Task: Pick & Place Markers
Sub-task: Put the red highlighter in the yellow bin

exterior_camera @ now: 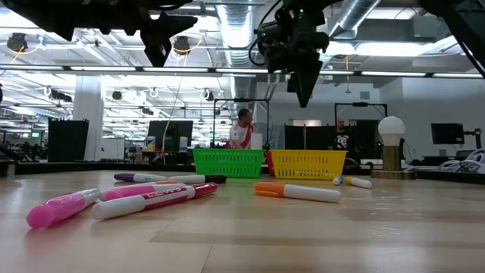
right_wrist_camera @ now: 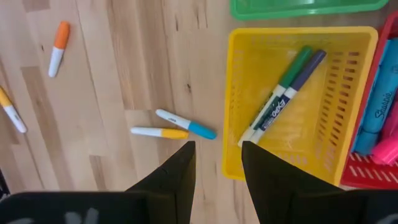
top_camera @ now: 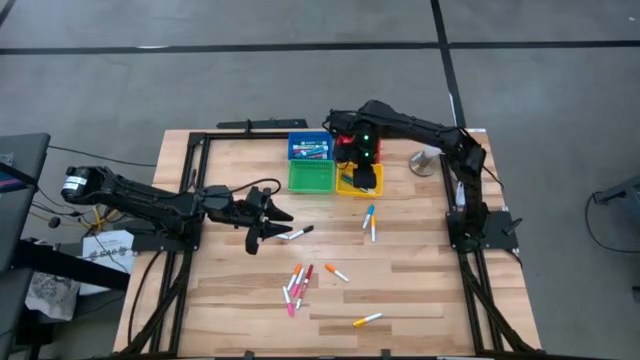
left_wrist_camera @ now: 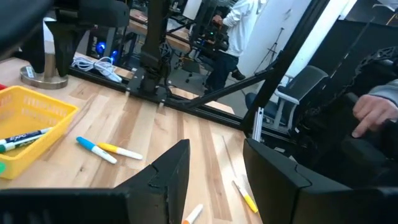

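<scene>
overhead, table-level, two wrist views

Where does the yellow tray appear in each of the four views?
High view: yellow tray, right of the green tray, under the right gripper.
Low view: centre, beside the green tray.
Left wrist view: left edge.
Right wrist view: upper right.
Shared landmark: blue and yellow marker pair nearby.

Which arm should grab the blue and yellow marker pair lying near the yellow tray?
Right. The right gripper hangs open over the yellow tray, with the blue marker and yellow marker just beside it. The left gripper is farther off, by the dark marker.
</scene>
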Tool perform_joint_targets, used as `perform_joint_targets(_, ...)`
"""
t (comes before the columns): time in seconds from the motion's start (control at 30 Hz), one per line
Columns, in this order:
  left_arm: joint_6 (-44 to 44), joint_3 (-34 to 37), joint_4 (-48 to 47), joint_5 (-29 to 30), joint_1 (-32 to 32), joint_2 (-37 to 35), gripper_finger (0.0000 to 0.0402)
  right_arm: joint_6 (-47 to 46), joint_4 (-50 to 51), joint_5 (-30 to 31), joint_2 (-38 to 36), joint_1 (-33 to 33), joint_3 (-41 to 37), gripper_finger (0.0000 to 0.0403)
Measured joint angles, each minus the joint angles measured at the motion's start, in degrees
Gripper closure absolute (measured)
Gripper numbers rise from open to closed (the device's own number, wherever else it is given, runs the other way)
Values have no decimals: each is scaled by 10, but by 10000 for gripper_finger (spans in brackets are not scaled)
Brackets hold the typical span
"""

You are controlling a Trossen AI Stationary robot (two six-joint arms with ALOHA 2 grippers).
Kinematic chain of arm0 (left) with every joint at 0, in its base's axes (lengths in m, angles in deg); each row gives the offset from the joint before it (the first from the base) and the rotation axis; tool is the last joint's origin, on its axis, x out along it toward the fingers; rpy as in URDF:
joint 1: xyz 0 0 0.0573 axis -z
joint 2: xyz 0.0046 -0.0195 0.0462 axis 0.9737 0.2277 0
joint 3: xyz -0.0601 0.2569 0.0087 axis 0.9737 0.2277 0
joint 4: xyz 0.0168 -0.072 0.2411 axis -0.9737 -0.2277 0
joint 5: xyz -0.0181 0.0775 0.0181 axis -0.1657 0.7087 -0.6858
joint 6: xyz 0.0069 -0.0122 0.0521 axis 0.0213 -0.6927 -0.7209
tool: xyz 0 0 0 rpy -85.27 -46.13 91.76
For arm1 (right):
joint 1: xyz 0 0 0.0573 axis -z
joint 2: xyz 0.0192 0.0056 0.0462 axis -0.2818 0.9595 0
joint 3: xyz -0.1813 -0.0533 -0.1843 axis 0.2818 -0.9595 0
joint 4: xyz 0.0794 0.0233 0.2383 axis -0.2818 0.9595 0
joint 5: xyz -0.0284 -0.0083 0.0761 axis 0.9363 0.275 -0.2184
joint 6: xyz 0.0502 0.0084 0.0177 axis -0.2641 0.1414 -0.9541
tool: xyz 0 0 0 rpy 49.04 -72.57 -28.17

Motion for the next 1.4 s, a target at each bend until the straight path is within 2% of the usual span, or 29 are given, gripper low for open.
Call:
perform_joint_targets(0.23,0,0,-2,0,0,0,251,-30,-1,-25,-34,-53,0,282)
perform_joint_targets(0.47,3,14,-2,0,0,0,251,-87,-14,-23,-96,-152,0,282)
perform_joint_targets(0.63,25,25,-1,-1,0,0,251,-138,-33,23,-133,-228,0,282)
perform_joint_targets(0.87,11,27,2,-6,0,0,251,-215,-45,86,-152,-311,-7,282)
perform_joint_targets(1.1,-3,27,5,-21,0,0,251,-273,-77,107,-166,-363,-107,282)
perform_joint_targets(1.2,-3,27,6,-46,0,0,251,-295,-134,111,-179,-380,-171,282)
perform_joint_targets(1.4,-1,27,7,-69,0,0,251,-319,-318,111,-202,-404,-281,282)
